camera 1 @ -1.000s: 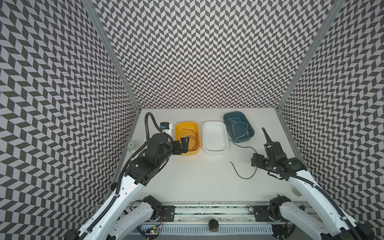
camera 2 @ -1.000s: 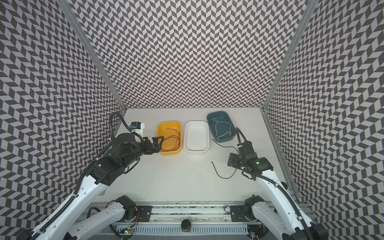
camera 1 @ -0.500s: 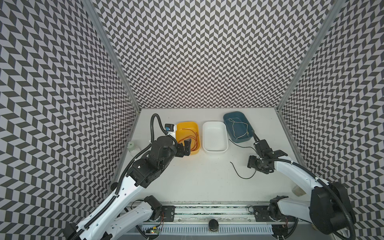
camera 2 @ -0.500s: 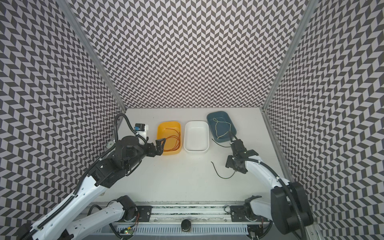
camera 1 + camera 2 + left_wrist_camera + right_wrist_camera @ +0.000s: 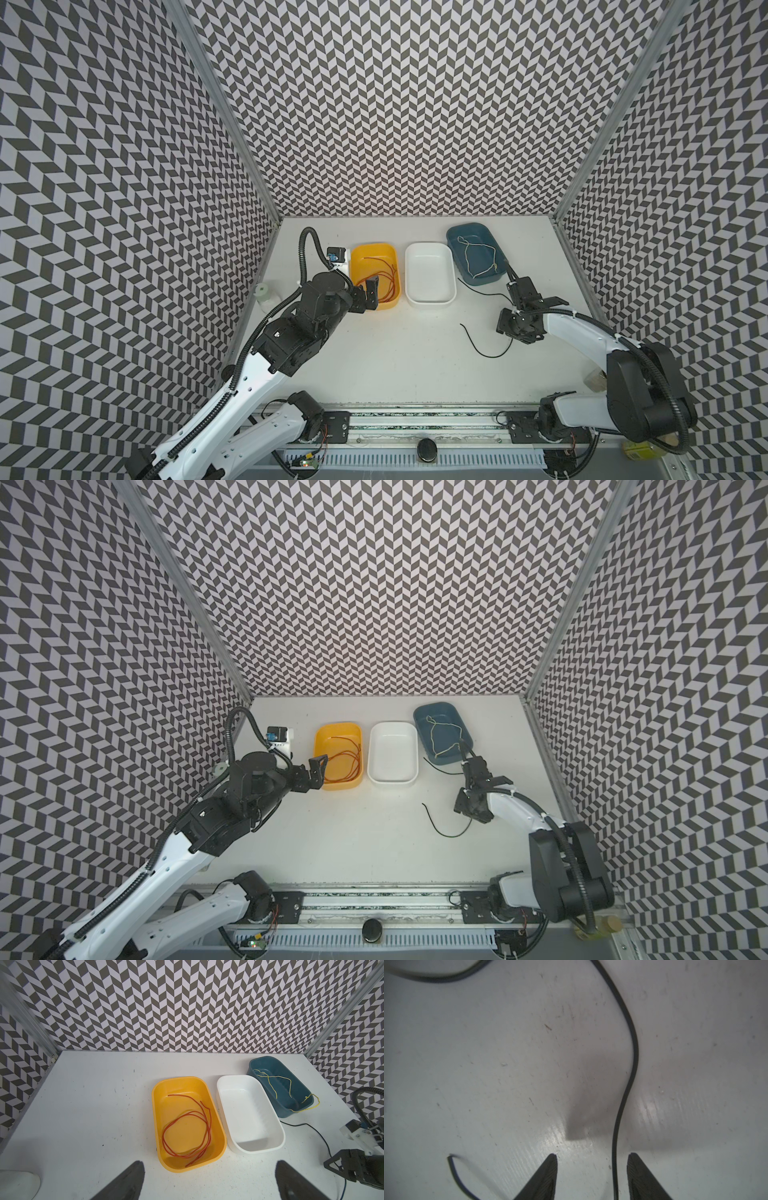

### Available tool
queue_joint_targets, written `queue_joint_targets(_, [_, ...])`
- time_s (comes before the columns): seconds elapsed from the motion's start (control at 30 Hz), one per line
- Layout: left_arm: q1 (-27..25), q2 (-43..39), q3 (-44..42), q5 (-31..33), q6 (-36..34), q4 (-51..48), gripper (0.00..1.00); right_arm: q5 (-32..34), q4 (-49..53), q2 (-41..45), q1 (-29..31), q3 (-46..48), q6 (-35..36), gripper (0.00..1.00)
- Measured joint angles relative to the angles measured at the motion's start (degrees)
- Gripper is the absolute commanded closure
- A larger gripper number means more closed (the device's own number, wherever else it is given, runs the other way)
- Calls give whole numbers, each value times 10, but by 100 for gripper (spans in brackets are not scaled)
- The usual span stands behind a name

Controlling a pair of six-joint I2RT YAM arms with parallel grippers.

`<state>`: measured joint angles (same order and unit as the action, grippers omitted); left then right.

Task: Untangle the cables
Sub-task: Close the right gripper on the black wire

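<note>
Now your right gripper (image 5: 591, 1156) straddles the black cable (image 5: 634, 1053).
In both top views that gripper (image 5: 517, 334) points down at the desk (image 5: 395, 353), right of centre; your left gripper (image 5: 368, 293) hovers by the yellow tray (image 5: 376, 251), left of centre. Left wrist: jaws spread wide, holding nothing, red cable (image 5: 208, 1130) coiled inside the tray. Right wrist: jaws half apart, cable between them, unpinched.

The left arm (image 5: 249, 382) reaches from seven o'clock toward the centre, its left gripper (image 5: 371, 289) level, jaws wide apart. The right arm (image 5: 582, 336) folds in from five o'clock toward three; the right gripper (image 5: 592, 1155) points down, jaws half apart.
</note>
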<state>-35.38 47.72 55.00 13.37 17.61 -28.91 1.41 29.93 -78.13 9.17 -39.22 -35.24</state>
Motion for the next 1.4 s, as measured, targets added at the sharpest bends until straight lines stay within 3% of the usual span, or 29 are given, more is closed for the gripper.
queue_joint_targets(0.17, [0, 0, 0, 1, 0, 0, 0, -9, -15, -14, -2, 1, -4, 75])
queue_joint_targets(0.37, [0, 0, 0, 1, 0, 0, 0, -5, -17, 3, -2, 1, -2, 89])
queue_joint_targets(0.43, [0, 0, 0, 1, 0, 0, 0, -3, -16, 24, -2, 1, 0, 100])
queue_joint_targets(0.73, [0, 0, 0, 2, -1, 0, 0, -10, -14, 95, -4, 1, 19, 100])
queue_joint_targets(0.83, [0, 0, 0, 2, -2, 0, 0, -11, -15, 103, -5, 4, 22, 63])
queue_joint_targets(0.97, [0, 0, 0, 1, -2, 0, 0, -14, -16, 101, -4, 20, 23, 52])
queue_joint_targets(1.2, [0, 0, 0, 1, -2, 0, 0, -33, -29, 66, -4, 42, 23, 57])
queue_joint_targets(1.4, [0, 0, 0, 1, -3, 0, 0, -45, -57, 12, -4, 39, 22, 82])
